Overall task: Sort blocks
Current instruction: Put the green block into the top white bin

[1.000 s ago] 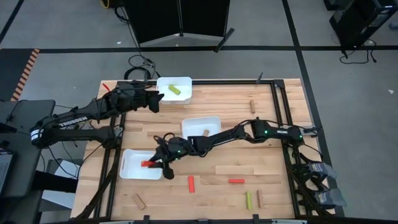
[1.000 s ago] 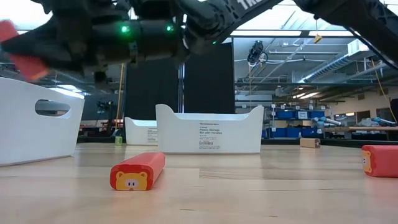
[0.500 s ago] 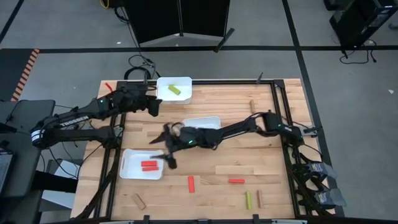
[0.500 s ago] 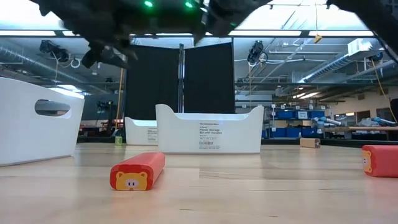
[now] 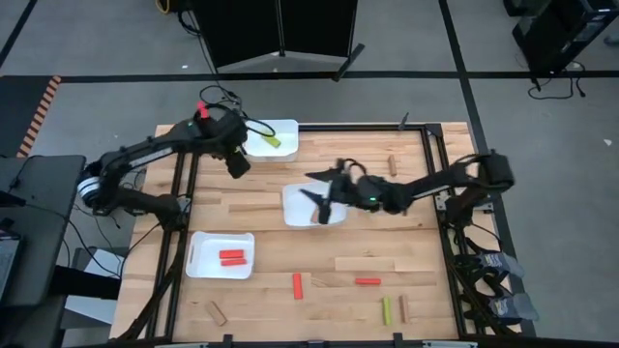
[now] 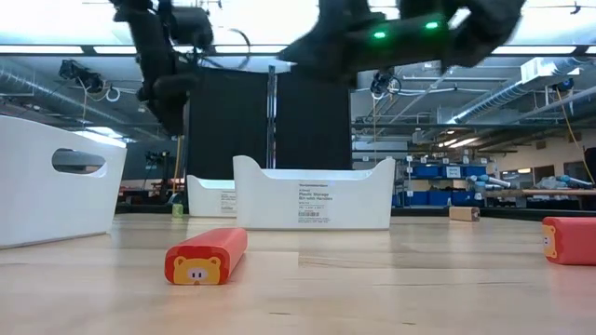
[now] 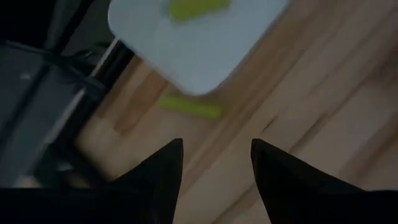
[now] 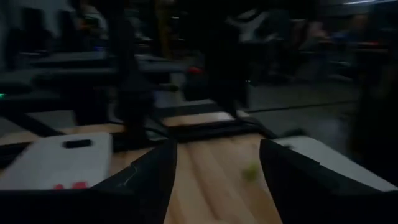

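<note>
My right gripper [image 5: 322, 197] hangs open above the middle white tray [image 5: 290, 208] and holds nothing; its own view looks across the table to the near-left tray [image 8: 59, 163]. That near-left tray [image 5: 205, 253] has two red blocks [image 5: 230, 257] lying in it. My left gripper [image 5: 235, 160] is open beside the far tray [image 5: 286, 129], which holds a yellow-green block [image 5: 270, 140]. In the left wrist view a second yellow-green block [image 7: 189, 107] lies on the wood just outside that tray [image 7: 205, 43].
Loose blocks lie near the table's near edge: two red [image 5: 298, 284] [image 5: 367, 281], one yellow-green [image 5: 386, 310], two tan [image 5: 403, 308] [image 5: 217, 312]. Another tan block [image 5: 393, 164] lies toward the far right. The low view shows a red block [image 6: 207, 256] close by.
My right gripper let the red block go into the near-left tray, then rose and drew back toward the table's right and far side, ending over the middle tray. My left arm swung its elbow toward the far edge while its gripper stayed beside the far tray.
</note>
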